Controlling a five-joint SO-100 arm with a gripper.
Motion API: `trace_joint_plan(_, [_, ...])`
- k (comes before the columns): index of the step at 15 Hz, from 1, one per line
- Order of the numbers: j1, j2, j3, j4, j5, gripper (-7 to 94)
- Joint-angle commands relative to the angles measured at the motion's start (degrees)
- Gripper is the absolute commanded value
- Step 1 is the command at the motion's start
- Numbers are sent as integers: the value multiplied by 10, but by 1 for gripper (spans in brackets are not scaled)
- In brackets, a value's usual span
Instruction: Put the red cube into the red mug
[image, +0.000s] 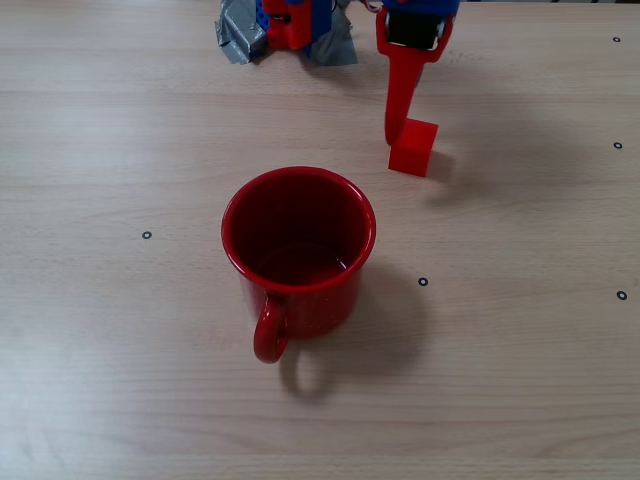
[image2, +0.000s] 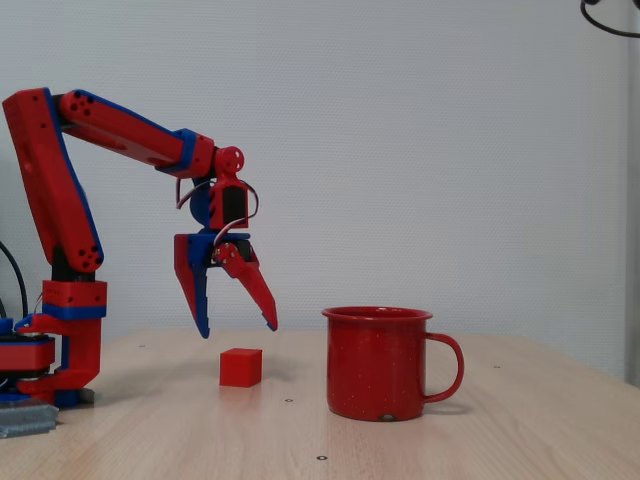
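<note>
**benchbot_fan:** While I'm counting stuff: one red cube (image: 413, 147), sitting flat on the wooden table (image: 120, 380). In both fixed views it's on its own, not touching anything as far as I can tell. Side view puts it (image2: 241, 367) just left of the mug with a clear gap between them.

**so100_tinkerer:** Yep, and one red mug (image: 298, 255), upright, handle pointing toward the camera in the overhead shot. Nothing in it that I can see, just the dark red inside. Side view has the handle on the right (image2: 385, 363).

**benchbot_fan:** And the claw?

**so100_tinkerer:** One gripper (image2: 236, 327), two fingers spread wide apart, holding nothing. It hangs above the cube, tips pointing down, daylight between them and the block in the side view. From overhead one red finger (image: 398, 95) seems to end right at the cube's back edge, but that's just the angle.

**benchbot_fan:** One arm (image2: 120, 130) too, red and blue, base on the left with grey tape (image: 240, 38) around it.
</note>
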Motion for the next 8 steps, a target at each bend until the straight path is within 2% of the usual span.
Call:
trace_joint_plan(1, [-13,21,-17,-11,-1,43])
trace_joint_plan(4, [-28,2,-10,-54,12,46])
trace_joint_plan(8, [-24,-35,18,-115,10,44])
